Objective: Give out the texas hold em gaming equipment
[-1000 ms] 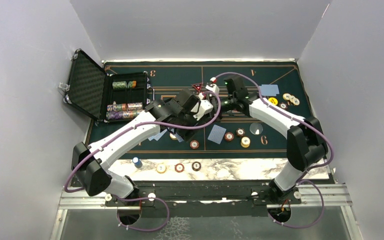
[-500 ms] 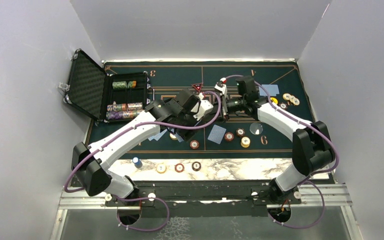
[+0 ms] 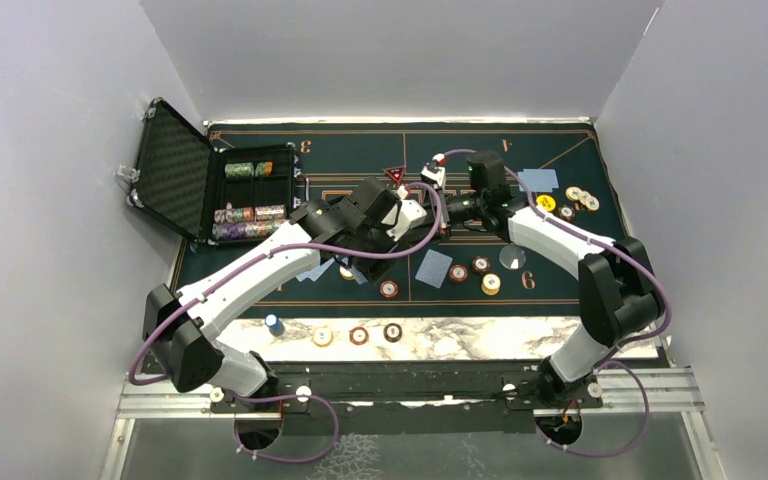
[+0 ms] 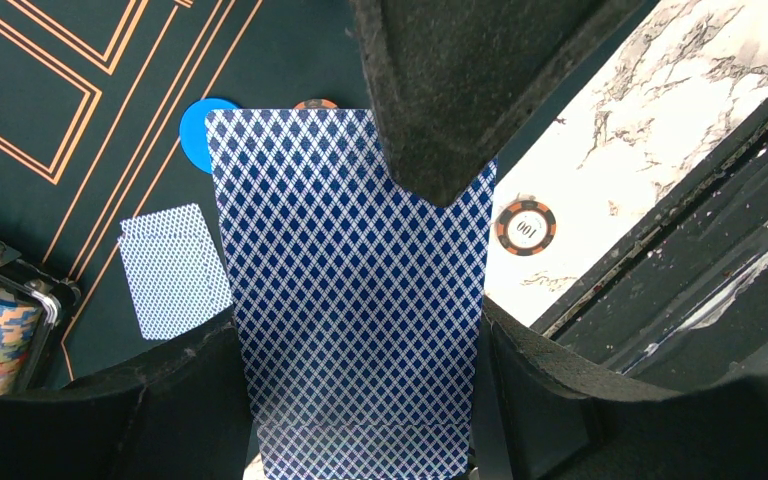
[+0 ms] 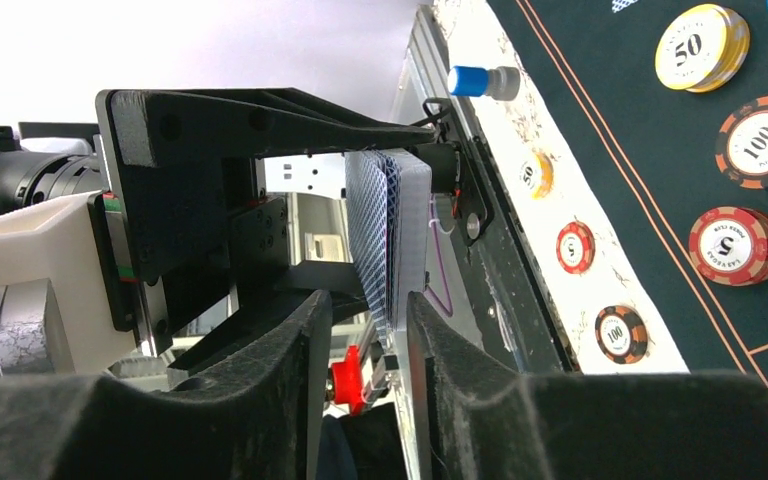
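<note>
Two arms are meeting above the middle of the green felt mat (image 3: 550, 285), and I am watching both wrist feeds. My left end effector (image 3: 407, 213) is clamping the deck of blue-backed playing cards (image 4: 350, 300), holding it clear of the mat. My right end effector (image 5: 368, 310) is straddling the deck's edge, its fingers narrowly apart; I cannot tell whether it is pinching a card. Three chips (image 3: 359, 335) are lying on the desk's (image 3: 480, 335) marbled edge.
</note>
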You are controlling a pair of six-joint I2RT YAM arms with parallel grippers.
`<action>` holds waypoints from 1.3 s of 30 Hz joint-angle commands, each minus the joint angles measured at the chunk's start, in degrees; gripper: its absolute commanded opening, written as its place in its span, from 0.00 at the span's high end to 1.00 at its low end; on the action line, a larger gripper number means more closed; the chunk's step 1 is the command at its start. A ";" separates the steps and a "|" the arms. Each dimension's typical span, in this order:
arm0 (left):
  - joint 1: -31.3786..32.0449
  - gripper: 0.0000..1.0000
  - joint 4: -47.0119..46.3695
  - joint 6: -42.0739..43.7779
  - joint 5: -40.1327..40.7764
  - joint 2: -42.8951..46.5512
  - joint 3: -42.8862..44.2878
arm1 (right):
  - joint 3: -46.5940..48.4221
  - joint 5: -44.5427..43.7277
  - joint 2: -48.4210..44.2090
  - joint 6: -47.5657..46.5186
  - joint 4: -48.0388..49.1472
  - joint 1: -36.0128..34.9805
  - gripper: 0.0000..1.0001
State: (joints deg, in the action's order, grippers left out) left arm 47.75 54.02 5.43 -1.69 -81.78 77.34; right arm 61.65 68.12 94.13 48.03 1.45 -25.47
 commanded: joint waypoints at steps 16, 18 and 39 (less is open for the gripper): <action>0.13 1.00 -1.92 -0.06 0.24 0.34 0.40 | -2.58 1.72 -1.05 3.60 4.77 3.07 0.99; 0.13 1.00 -2.03 -0.51 0.37 0.44 -0.70 | -1.99 2.33 -3.11 1.17 1.14 6.56 0.99; 0.13 1.00 -1.20 -3.76 3.18 2.55 -2.72 | 8.29 -28.59 4.18 -64.05 -55.20 5.79 0.99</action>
State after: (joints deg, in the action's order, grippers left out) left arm 47.75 53.25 1.96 0.89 -81.56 75.44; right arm 67.66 45.19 92.97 -9.32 -49.98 -19.35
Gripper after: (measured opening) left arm 0.672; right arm 0.012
